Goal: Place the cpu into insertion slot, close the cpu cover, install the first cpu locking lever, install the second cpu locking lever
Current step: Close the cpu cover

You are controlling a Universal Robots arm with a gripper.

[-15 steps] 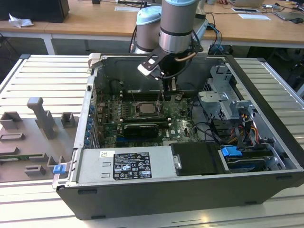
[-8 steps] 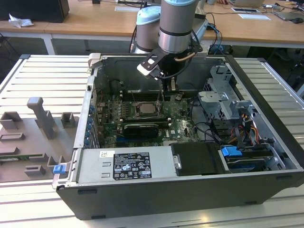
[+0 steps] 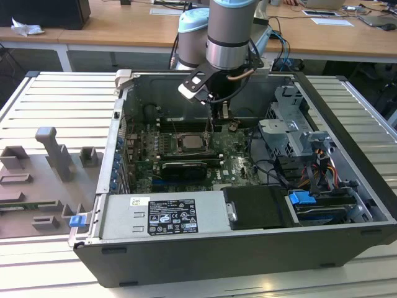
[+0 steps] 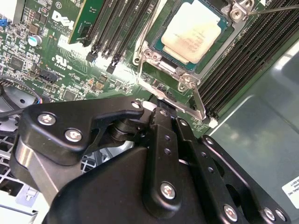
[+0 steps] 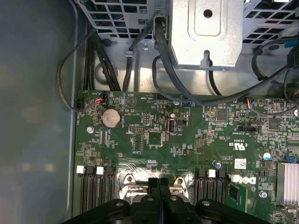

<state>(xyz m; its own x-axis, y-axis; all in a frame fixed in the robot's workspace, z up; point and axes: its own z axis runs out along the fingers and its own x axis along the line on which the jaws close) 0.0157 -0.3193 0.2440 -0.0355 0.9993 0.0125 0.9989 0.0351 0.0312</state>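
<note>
Inside the case (image 3: 248, 264), the gripper (image 5: 160, 184) has its jaws pinched together on nothing, right beside the locking lever (image 4: 198, 100); the cpu (image 3: 189, 141) sits just to the exterior view's left.

The exterior view stood off the arm, high and well back, looking down into the open computer case (image 3: 347, 205) with desks behind it. Both wrist views rode close above the green circuit board (image 5: 154, 116), each with the gripper (image 5: 159, 183) in its foreground. The second wrist view looked past the gripper at the cpu (image 4: 194, 30) from very near. The first wrist view faced across the board toward the metal drive cage (image 5: 205, 32). All three shared the board.
</note>
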